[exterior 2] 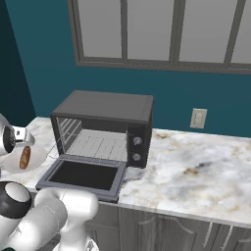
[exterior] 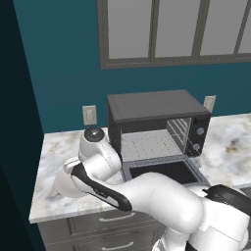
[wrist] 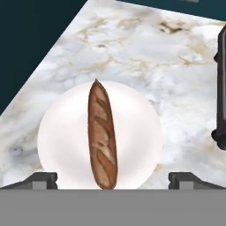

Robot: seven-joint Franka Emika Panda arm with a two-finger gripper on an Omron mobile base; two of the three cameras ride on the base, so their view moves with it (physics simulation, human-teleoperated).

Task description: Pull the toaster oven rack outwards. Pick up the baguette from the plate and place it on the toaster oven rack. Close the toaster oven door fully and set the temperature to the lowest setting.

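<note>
Gripper (wrist: 113,178) spread wide, hovering above baguette (wrist: 102,137), nothing held. Baguette lies lengthwise on plate (wrist: 62,132), left of toaster oven (exterior 2: 105,110) on tabletop (exterior 2: 196,166). Best move, likely: drop straight down, straddle loaf at mid-length, fingers across narrow width, close gently. Toaster oven door (exterior 2: 86,175) hangs open, toaster oven rack (exterior 2: 100,144) visible inside. Hand view gives loaf's scoring and alignment; right base view shows knobs, open door.
</note>
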